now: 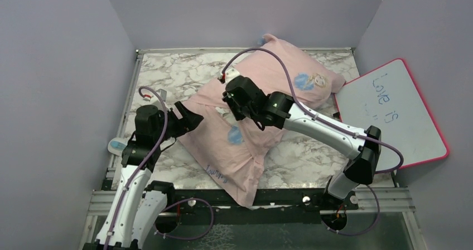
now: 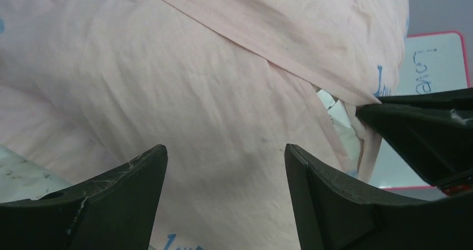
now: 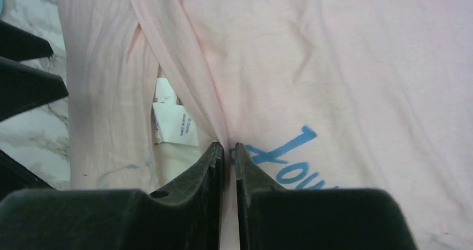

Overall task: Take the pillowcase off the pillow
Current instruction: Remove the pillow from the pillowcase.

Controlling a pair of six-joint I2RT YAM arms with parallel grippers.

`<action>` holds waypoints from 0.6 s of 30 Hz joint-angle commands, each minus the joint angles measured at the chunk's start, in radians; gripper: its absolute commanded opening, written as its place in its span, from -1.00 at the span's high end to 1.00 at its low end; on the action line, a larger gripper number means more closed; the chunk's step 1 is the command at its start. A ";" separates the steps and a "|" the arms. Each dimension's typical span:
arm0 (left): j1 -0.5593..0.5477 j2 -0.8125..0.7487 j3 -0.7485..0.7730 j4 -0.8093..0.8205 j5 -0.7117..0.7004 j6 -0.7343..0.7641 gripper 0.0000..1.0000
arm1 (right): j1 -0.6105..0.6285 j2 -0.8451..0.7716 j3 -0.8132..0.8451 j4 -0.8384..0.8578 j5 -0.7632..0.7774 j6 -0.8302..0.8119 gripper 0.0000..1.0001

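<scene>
1. The pillowcase (image 1: 262, 121) lies pale pink side up on the marbled surface (image 1: 178, 71), filled out and plump. Its long axis runs on a diagonal, from a near corner hanging over the front edge between the two arm bases to a far corner by the back wall, right of centre.
2. The overhead view shows blue cursive lettering near the near end and a small blue-and-blonde print towards the far right end.
3. The right end effector (image 3: 228, 147) is pressed together, pinching a raised fold of the pink fabric just beside the blue lettering.
4. The left end effector (image 2: 223, 152) is spread wide, with the pink cloth filling the space ahead of its fingers. I cannot tell whether the fingers touch the cloth.
5. All three views show the opening in the cover. Beside the pinched fold the fabric parts, and a white sewn-in label (image 3: 170, 119) and a patch of the white pillow (image 3: 175, 160) show through the gap.
6. From above that gap shows as a small white patch beside the right gripper, and the rest of the pillow shows only as bulk under the cover.
7. The left wrist view catches the right end effector's dark fingers at that slit, and the right wrist view has the left fingers at its left edge, so the two are near each other.
8. A pink-framed whiteboard (image 1: 390, 116) with handwriting leans at the surface's right side, just beside the cover's far right end.
</scene>
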 commanded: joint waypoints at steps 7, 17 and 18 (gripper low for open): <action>0.002 0.178 0.086 0.160 0.403 0.061 -0.66 | -0.012 0.027 0.016 -0.011 0.131 0.071 0.91; -0.028 0.288 0.051 0.231 0.425 0.006 -0.71 | -0.014 0.017 0.008 0.032 -0.002 0.101 0.95; -0.042 0.296 0.054 0.232 0.409 0.007 -0.71 | -0.014 0.014 0.008 0.033 -0.011 0.097 0.95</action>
